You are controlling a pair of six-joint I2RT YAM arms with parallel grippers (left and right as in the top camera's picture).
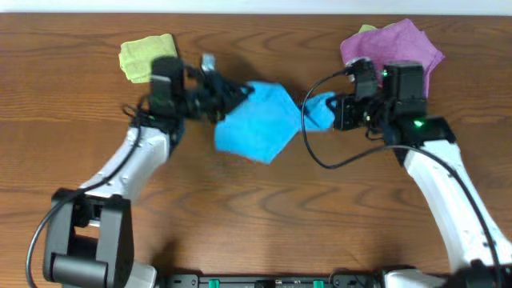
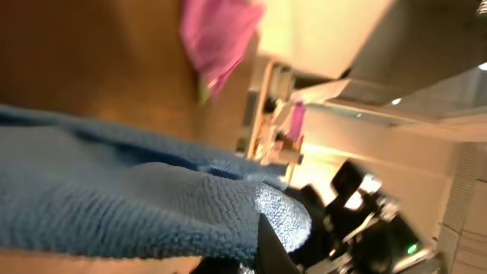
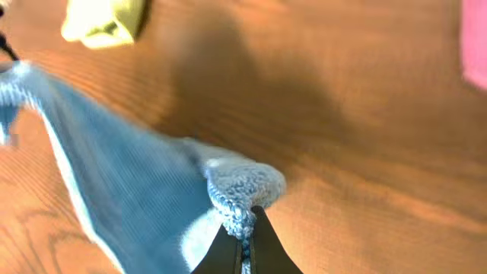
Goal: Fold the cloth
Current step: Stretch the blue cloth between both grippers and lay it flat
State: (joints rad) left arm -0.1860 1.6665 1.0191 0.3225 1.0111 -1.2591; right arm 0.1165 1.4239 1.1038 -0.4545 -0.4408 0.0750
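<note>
The sky-blue cloth (image 1: 260, 120) hangs stretched between my two grippers above the middle of the wooden table. My left gripper (image 1: 232, 96) is shut on its left corner; in the left wrist view the cloth (image 2: 114, 205) fills the lower frame and a dark finger (image 2: 274, 255) shows at its edge. My right gripper (image 1: 332, 110) is shut on the right corner, where the cloth (image 3: 236, 190) bunches between the two black fingertips (image 3: 245, 243). The cloth sags down to the left of that grip.
A lime-green cloth (image 1: 146, 56) lies at the back left, also in the right wrist view (image 3: 103, 19). A purple cloth (image 1: 396, 44) lies at the back right behind my right arm, also in the left wrist view (image 2: 217, 38). The wooden table (image 1: 256, 216) extends in front.
</note>
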